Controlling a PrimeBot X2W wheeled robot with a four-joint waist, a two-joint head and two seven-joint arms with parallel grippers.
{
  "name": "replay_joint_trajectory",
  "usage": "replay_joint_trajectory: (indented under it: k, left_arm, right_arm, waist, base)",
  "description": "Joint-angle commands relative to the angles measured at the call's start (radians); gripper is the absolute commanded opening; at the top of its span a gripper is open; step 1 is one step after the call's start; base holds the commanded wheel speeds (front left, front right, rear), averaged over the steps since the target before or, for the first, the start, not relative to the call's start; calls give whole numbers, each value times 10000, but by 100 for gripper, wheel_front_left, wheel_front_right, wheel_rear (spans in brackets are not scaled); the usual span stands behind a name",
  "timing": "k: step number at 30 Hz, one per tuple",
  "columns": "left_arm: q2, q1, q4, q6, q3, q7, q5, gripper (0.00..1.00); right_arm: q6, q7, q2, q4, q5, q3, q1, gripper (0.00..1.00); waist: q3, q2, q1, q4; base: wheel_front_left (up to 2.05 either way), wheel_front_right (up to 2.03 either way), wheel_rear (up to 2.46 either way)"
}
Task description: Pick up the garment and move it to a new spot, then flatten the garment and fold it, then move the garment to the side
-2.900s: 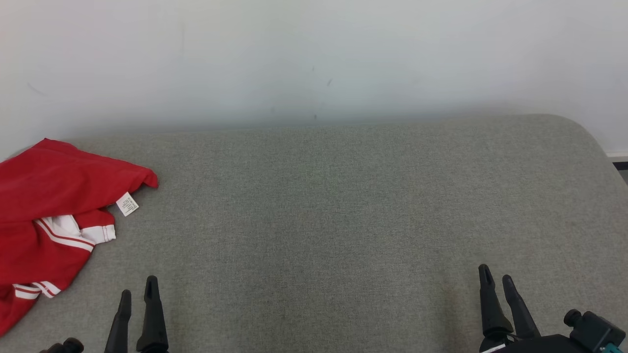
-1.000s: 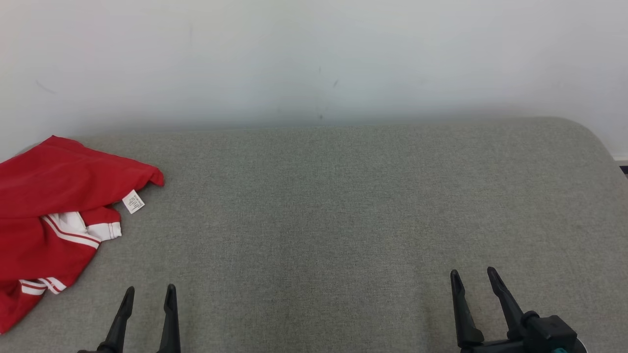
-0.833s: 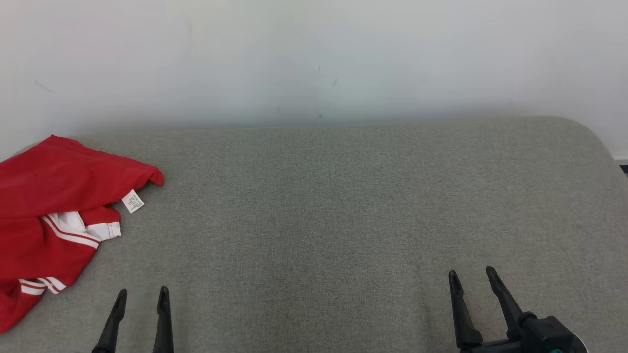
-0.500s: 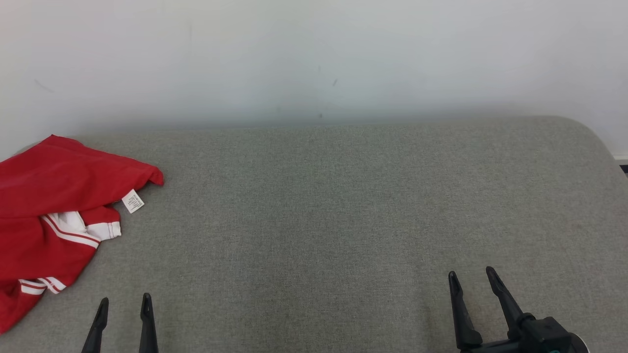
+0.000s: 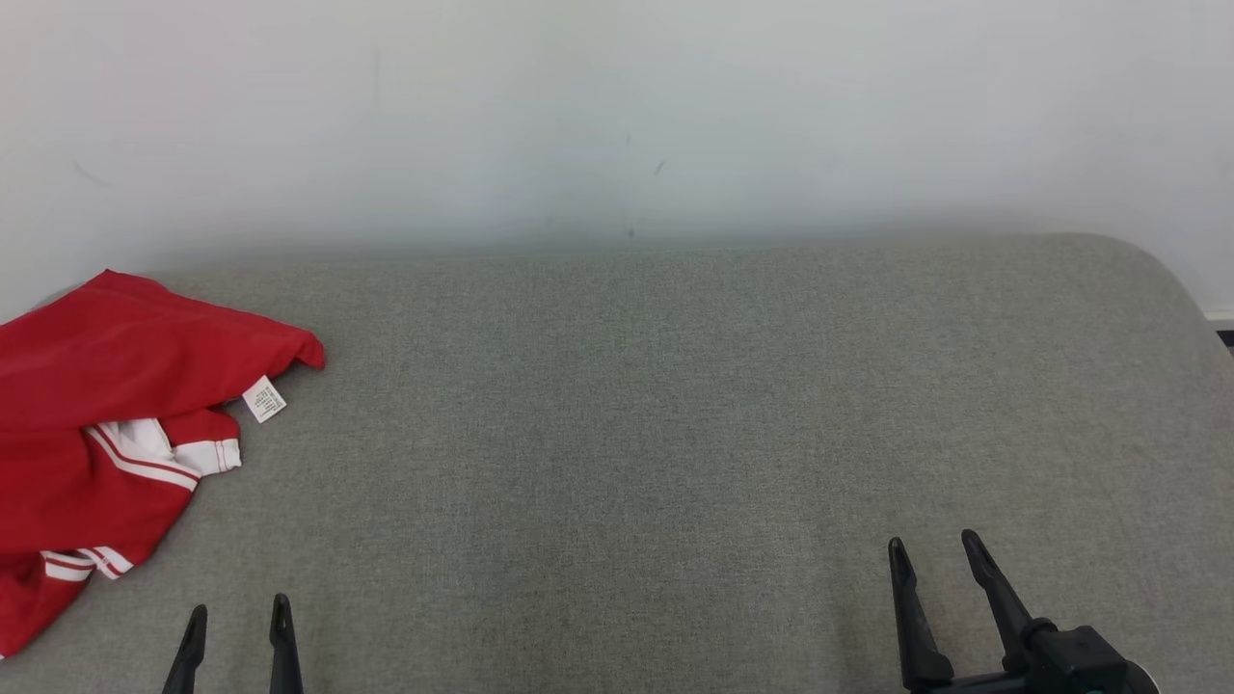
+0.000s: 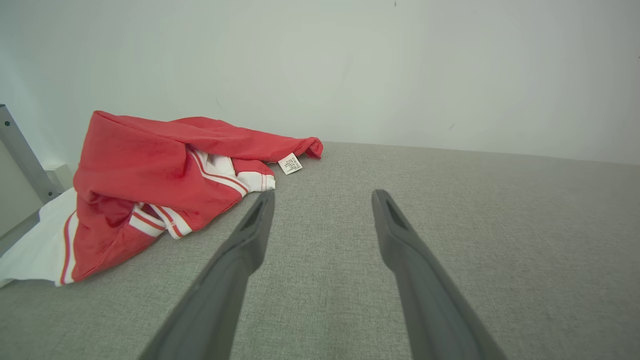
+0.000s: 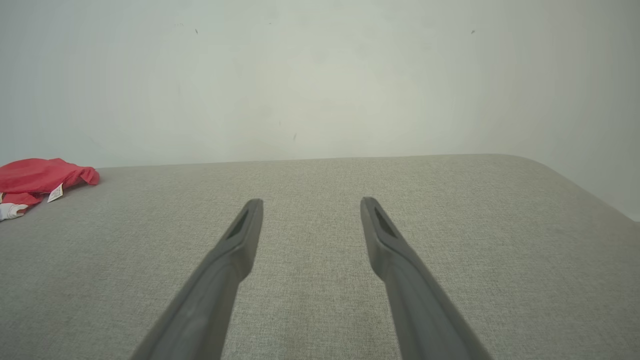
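Note:
The garment [image 5: 92, 405] is a crumpled red piece with white stripes and a small white label, lying at the far left of the grey padded table [image 5: 675, 405]. In the left wrist view the garment [image 6: 160, 170] lies ahead and to the left of the fingers. My left gripper [image 5: 238, 617] stands open at the lower left, a short way in front of the garment and apart from it, with nothing between its fingers [image 6: 250, 235]. My right gripper [image 5: 932, 551] is open at the lower right, far from the garment [image 7: 40, 180], and holds nothing.
A pale wall [image 5: 617, 116] rises right behind the table's far edge. The table's rounded right corner [image 5: 1147, 260] drops off near the right side. A grey metal bar [image 6: 20, 155] shows beyond the garment in the left wrist view.
My left gripper has drawn back toward the bottom edge and a little left, still open. The right gripper has turned. The garment lies as before.

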Motion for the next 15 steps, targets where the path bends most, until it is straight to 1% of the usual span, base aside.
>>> replay_joint_trajectory:
  k: [1, 15]
  left_arm:
    - [-22, 107, 17, 7, 22, -28, 37, 100]
    - [-61, 150, -52, 7, 109, -28, 64, 100]
  right_arm:
    - [-21, -13, -12, 27, 77, -4, 66, 100]
    - [-21, -13, -12, 93, 118, -53, 73, 100]
  waist:
    - [-8, 0, 0, 2]
    - [-18, 0, 0, -13]
  base:
    - [0, 0, 0]
    - [0, 0, 0]
